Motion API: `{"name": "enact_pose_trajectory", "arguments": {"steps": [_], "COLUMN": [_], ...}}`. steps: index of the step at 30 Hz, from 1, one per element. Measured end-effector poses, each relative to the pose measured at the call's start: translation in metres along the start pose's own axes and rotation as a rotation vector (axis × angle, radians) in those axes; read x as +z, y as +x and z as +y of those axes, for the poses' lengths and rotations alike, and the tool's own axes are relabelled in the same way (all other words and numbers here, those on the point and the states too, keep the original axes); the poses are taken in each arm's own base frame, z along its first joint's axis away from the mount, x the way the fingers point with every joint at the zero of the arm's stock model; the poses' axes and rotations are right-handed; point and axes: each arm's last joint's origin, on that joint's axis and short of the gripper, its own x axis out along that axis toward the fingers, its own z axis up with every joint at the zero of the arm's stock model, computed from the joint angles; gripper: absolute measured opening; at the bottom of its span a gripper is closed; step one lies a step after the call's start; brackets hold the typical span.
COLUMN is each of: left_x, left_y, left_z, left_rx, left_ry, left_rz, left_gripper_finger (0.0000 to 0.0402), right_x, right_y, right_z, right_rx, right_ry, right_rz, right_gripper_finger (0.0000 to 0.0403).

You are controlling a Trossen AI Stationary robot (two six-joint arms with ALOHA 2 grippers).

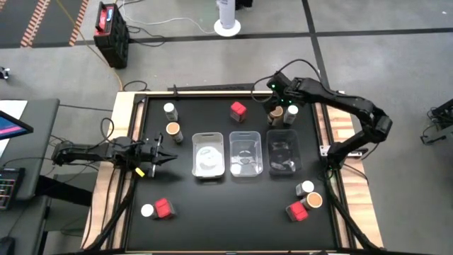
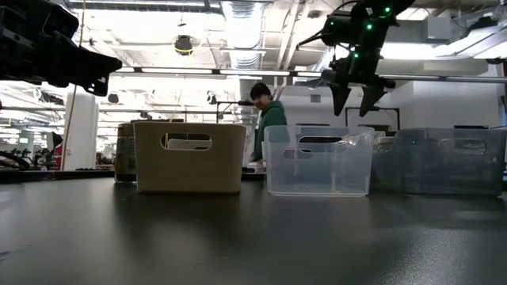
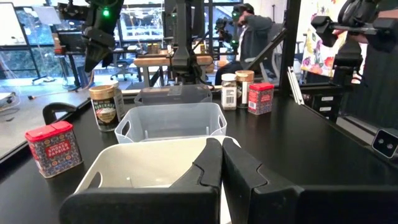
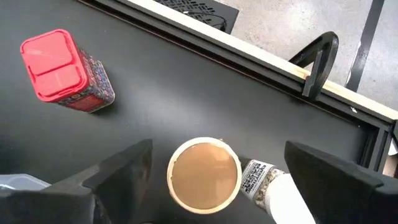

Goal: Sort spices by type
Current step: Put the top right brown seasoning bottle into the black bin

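Note:
My right gripper (image 1: 280, 106) (image 4: 219, 152) hangs open at the table's far right, its fingers pointing down. It is above a tan-lidded jar (image 4: 204, 175) and a white-lidded jar (image 4: 283, 194) that stand side by side, and touches neither. A red box (image 4: 64, 70) stands nearby, toward the left. Other spices stand in groups: two jars (image 1: 171, 120) at far left, a white-lidded jar and a red box (image 1: 158, 209) at near left, and two jars and a red box (image 1: 305, 200) at near right. My left gripper (image 1: 161, 157) (image 3: 222, 158) waits shut at the left, level above the table.
Three plastic trays stand in a row mid-table: a whitish one (image 1: 209, 168), a clear one (image 1: 245, 168) and a darker one (image 1: 283, 167). A raised wooden rim (image 4: 273, 59) borders the far edge. A person (image 2: 269, 119) sits beyond the table.

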Motion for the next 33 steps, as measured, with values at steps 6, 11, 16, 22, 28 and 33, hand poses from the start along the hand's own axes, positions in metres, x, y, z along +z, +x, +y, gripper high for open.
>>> {"name": "enact_pose_trajectory", "arguments": {"steps": [6, 11, 16, 22, 28, 33], "left_x": [0.000, 0.000, 0.000, 0.000, 0.000, 0.000], "left_y": [0.000, 0.000, 0.000, 0.000, 0.000, 0.000], "left_z": [0.000, 0.000, 0.000, 0.000, 0.000, 0.000], "left_rx": [0.000, 0.000, 0.000, 0.000, 0.000, 0.000], "left_ry": [0.000, 0.000, 0.000, 0.000, 0.000, 0.000], "left_rz": [-0.001, 0.000, -0.001, 0.000, -0.001, 0.000], "left_gripper_finger": [0.0000, 0.0000, 0.0000, 0.0000, 0.0000, 0.0000], "right_x": [-0.001, -0.003, -0.004, -0.003, -0.003, -0.004], "right_y": [0.009, 0.029, 0.042, 0.051, 0.056, 0.056], "right_z": [0.002, 0.009, 0.013, 0.008, 0.005, 0.005], "right_rx": [-0.017, -0.018, -0.034, -0.061, -0.070, -0.052], "right_ry": [-0.023, -0.061, -0.065, -0.053, -0.029, -0.012], "right_rz": [0.037, 0.109, 0.142, 0.175, 0.203, 0.224], "right_gripper_finger": [0.0385, 0.0381, 0.0379, 0.0379, 0.0379, 0.0379]}}
